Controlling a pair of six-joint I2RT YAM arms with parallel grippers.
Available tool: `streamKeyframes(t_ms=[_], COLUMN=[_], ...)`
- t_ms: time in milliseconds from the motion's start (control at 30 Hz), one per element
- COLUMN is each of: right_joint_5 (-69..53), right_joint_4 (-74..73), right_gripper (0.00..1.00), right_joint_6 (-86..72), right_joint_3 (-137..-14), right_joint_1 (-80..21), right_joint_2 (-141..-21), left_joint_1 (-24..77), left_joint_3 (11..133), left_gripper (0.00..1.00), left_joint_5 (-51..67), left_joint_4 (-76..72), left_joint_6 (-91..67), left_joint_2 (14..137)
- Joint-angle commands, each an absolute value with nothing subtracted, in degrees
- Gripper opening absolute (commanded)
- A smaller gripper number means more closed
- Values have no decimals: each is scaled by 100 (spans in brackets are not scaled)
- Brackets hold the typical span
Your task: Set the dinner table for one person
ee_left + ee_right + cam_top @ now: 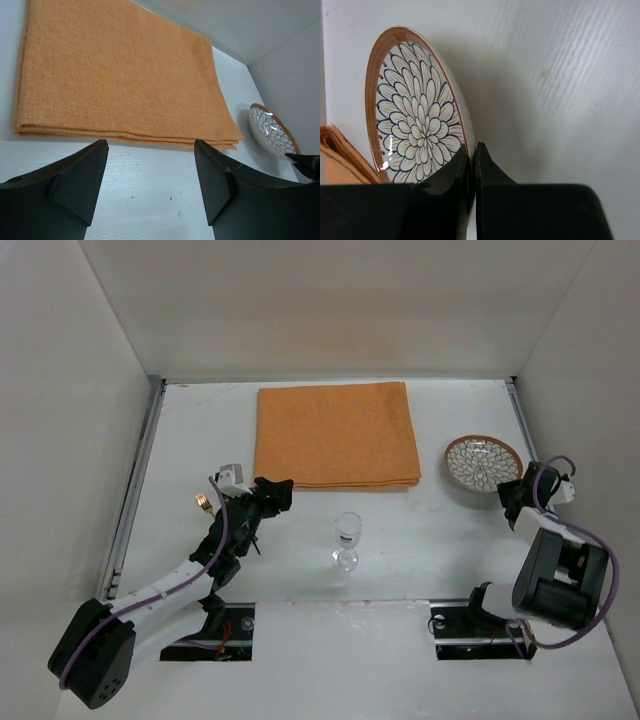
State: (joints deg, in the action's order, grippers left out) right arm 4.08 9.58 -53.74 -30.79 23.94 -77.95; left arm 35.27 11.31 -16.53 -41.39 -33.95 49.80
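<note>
Two grippers reach out over the dinner table (190,440). The table is the big white flat top that fills most of the top view.

An orange placemat (335,435) lies folded on the table, in the upper middle of the frame. A clear glass (347,540) with a stem stands upright near the middle of the frame, a little below the mat and not touching it. A round bowl (483,462) sits on the right side, apart from the mat. It has a brown rim and a flower drawing inside.

The left gripper (276,490) is at the lower left of the mat, close to its corner. In the left wrist view its two dark fingers (75,175) are spread wide with nothing between them, only bare white table and the mat's near edge beyond.

The right gripper (512,495) is at the lower right edge of the bowl. In the right wrist view its fingers (492,175) are squeezed close together, pinching the bowl's rim at the bottom middle of the frame. A bit of the folded mat shows at the lower left there.
</note>
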Motion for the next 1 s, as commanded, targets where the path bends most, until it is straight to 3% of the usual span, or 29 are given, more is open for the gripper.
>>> streamKeyframes(t_ms=[0, 133, 267, 533, 767, 967], right_joint_5=[238, 27, -158, 79, 88, 220], right_joint_4=[1607, 1916, 1854, 2162, 1891, 1459], right_gripper=[0, 0, 0, 0, 1, 2], right_joint_6=[-5572, -5634, -5607, -5441, -5520, -5572], right_joint_3=[-3112, -3286, -3918, -5772, -7547, -8270], right_joint_1=[2369, 1957, 1097, -1136, -1796, -2069], right_joint_2=[-6648, -5881, -6151, -8452, -10377, -11240], left_joint_1=[3423, 3300, 3169, 2940, 2843, 2834], left_joint_3=[1037, 976, 923, 897, 870, 870], left_gripper=[68, 68, 68, 68, 69, 68], left_joint_5=[-1661, -1679, -1661, -1503, -1468, -1424], left_joint_4=[-4465, -4456, -4368, -4359, -4359, -4386], left_joint_6=[-3524, -3551, -3630, -3841, -3911, -3911], left_joint_2=[4878, 4720, 4544, 4658, 4720, 4737])
